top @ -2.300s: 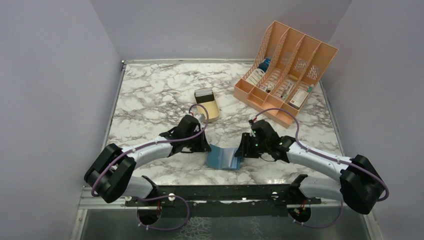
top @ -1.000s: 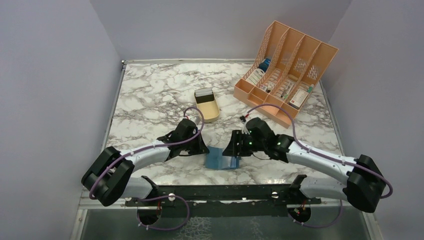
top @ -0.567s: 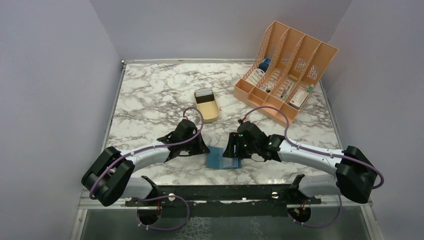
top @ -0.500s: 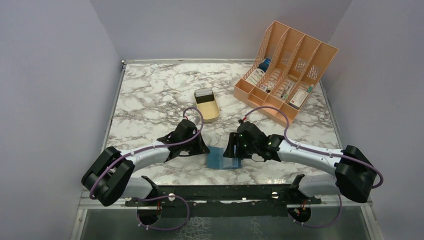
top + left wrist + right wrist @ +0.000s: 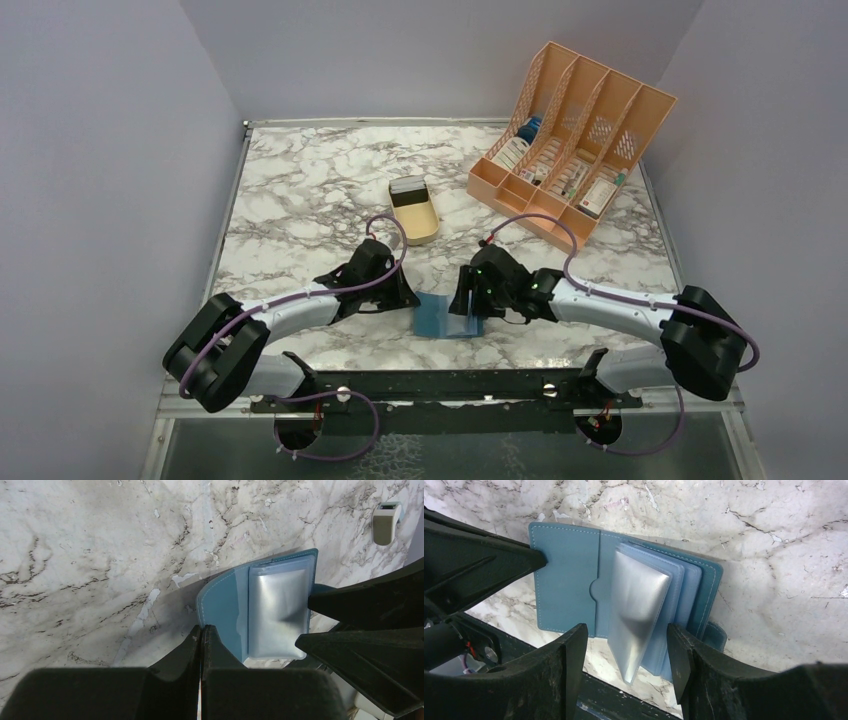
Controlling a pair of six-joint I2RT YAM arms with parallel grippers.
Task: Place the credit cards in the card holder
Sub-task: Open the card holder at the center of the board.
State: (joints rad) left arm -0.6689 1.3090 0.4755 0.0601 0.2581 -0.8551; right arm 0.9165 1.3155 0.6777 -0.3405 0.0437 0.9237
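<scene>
Blue card holder (image 5: 446, 316): lay open, sleeves (image 5: 639, 610) fanned.
Left gripper (image 5: 201, 630): clenched at holder's left edge.
Right gripper (image 5: 625, 630): jaws had widened, empty, over holder's sleeves.
Credit cards (image 5: 409, 192): beyond holder, none pocketed yet.

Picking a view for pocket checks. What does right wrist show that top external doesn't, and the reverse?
Right wrist only: the card holder's shiny sleeves close up, fanned out between the open fingers of the right gripper. Top external only: the orange file rack, the tan tray and both whole arms. Both: the blue card holder on the marble table, with the left gripper at its edge.
</scene>
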